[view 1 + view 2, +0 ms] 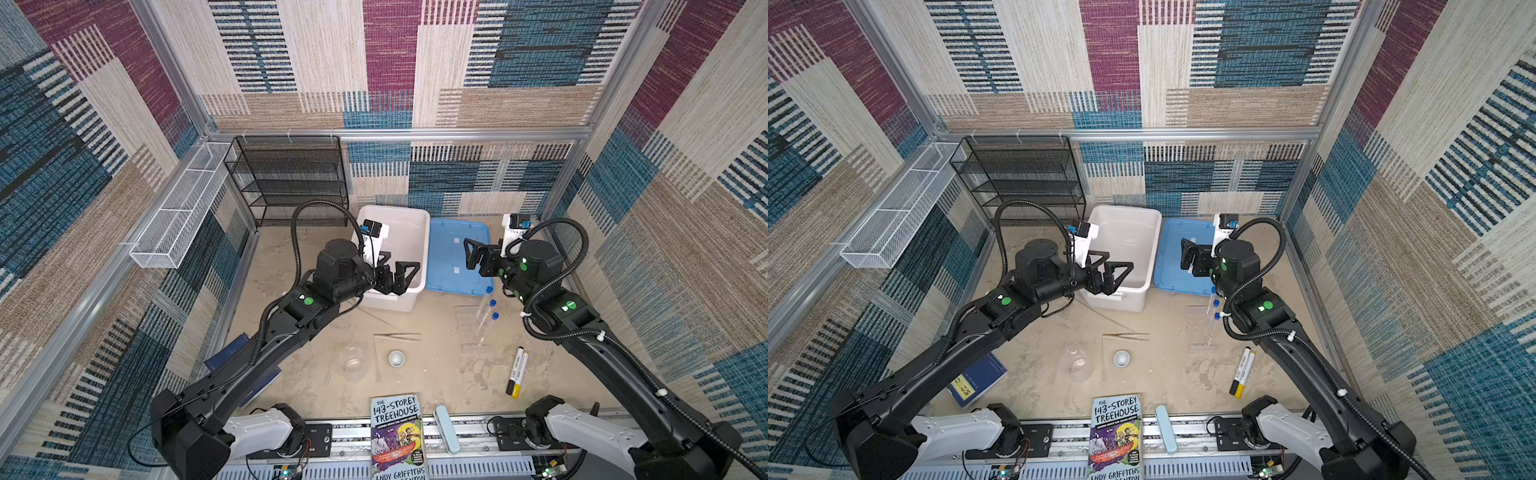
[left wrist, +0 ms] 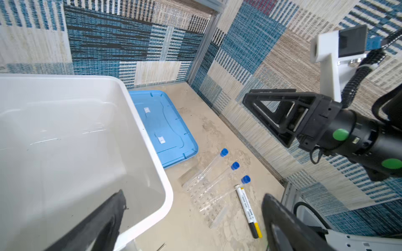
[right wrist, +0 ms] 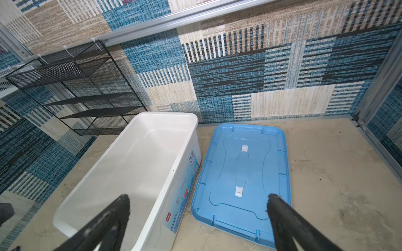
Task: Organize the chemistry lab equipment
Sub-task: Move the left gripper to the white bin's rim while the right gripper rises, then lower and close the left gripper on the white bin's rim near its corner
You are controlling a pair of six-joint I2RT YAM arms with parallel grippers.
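On the sandy table lie a clear round flask (image 1: 351,361), metal tweezers (image 1: 397,336), a small grey dish (image 1: 397,358) and a thin glass stick (image 1: 376,357). Three blue-capped tubes (image 2: 217,173) rest across a clear rack (image 2: 202,202) further right. A thin rod (image 1: 374,316) lies slanted near the bin. My left gripper (image 1: 404,259) hangs open and empty over the near end of the white bin (image 1: 415,216). Above the blue lid (image 1: 453,257), my right gripper (image 3: 198,197) is open and holds nothing.
Black and yellow markers (image 1: 516,372) lie right of the rack. A Treehouse book (image 1: 397,436) and a pale blue case (image 1: 446,428) sit at the front edge, a blue book (image 1: 978,380) under the left arm. A black mesh shelf (image 1: 291,178) and white wire basket (image 1: 183,203) stand back left.
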